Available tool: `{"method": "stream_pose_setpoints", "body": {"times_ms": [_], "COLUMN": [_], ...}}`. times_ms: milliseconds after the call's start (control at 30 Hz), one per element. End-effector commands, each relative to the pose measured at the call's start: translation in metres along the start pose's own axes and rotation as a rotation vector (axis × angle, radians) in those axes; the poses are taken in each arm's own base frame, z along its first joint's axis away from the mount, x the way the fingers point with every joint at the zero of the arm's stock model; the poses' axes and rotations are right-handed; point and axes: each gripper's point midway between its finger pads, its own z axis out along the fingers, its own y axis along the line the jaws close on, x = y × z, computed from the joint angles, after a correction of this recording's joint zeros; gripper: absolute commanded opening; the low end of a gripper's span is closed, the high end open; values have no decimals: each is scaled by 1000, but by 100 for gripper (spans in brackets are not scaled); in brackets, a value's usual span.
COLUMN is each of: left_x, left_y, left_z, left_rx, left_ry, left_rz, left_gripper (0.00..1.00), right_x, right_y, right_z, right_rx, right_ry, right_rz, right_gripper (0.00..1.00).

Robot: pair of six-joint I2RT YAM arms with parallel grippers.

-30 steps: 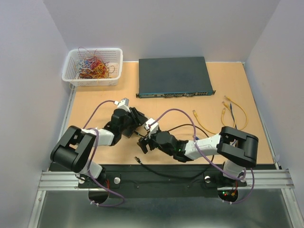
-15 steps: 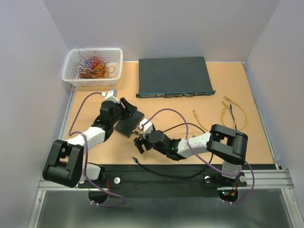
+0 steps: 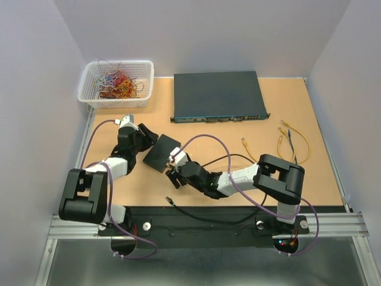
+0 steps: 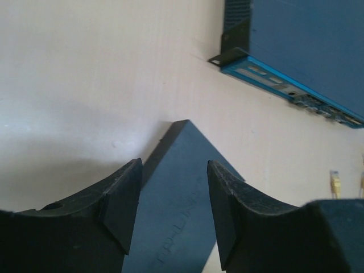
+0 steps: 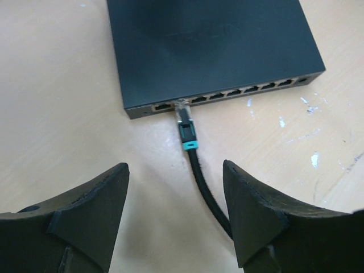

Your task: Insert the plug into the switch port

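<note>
A small black switch [image 3: 162, 152] lies on the table, its port row facing my right gripper [image 3: 174, 173]. In the right wrist view a plug [image 5: 186, 128] with a teal boot has its clear tip at the second port from the left of the switch [image 5: 210, 45]; how deep it sits I cannot tell. Its black cable [image 5: 207, 190] runs back beneath the right finger of my right gripper [image 5: 175, 170]. My left gripper [image 3: 149, 138] hovers open over the switch's far left corner [image 4: 182, 187], its jaws [image 4: 173, 170] apart with the switch top showing between them.
A large blue-fronted rack switch [image 3: 217, 95] stands at the back, also in the left wrist view [image 4: 307, 51]. A white basket [image 3: 116, 83] of coloured cables sits at the back left. Yellow patch cables [image 3: 286, 140] lie at the right. A loose black cable end [image 3: 171, 201] rests near the front edge.
My left arm has swung back to the left, uncovering the small switch. My right gripper has come down slightly and its jaws have narrowed a little.
</note>
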Motion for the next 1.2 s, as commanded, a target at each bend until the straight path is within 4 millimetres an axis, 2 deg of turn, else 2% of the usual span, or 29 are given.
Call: {"method": "stream_pose_setpoints", "body": {"times_ms": [0, 100, 300, 633, 767, 867, 1000, 1167], "left_x": [-10, -9, -9, 12, 15, 18, 20, 25], "left_y": [13, 24, 25, 36, 36, 33, 34, 32], "left_z": [7, 12, 15, 13, 8, 5, 6, 6], "left_rx": [-16, -40, -41, -78, -73, -62, -88, -99], "left_ry": [-32, -25, -23, 37, 37, 50, 66, 92], "left_rz": [-4, -16, -24, -91, -99, -97, -74, -65], "left_gripper": [59, 59, 58, 57, 56, 50, 45, 43], "right_x": [-10, -9, -4, 1, 4, 7, 6, 0], "right_y": [-18, -26, -25, -17, -16, -14, -13, -13], "right_z": [8, 9, 18, 25, 27, 29, 31, 33], "right_rx": [45, 32, 26, -18, -25, -32, -34, -27], "right_ry": [-11, -5, 13, 32, 40, 45, 44, 31], "right_rz": [-7, 13, -7, -6, -7, -8, -7, -10], "right_gripper": [71, 66, 65, 59, 43, 31, 24, 19]}}
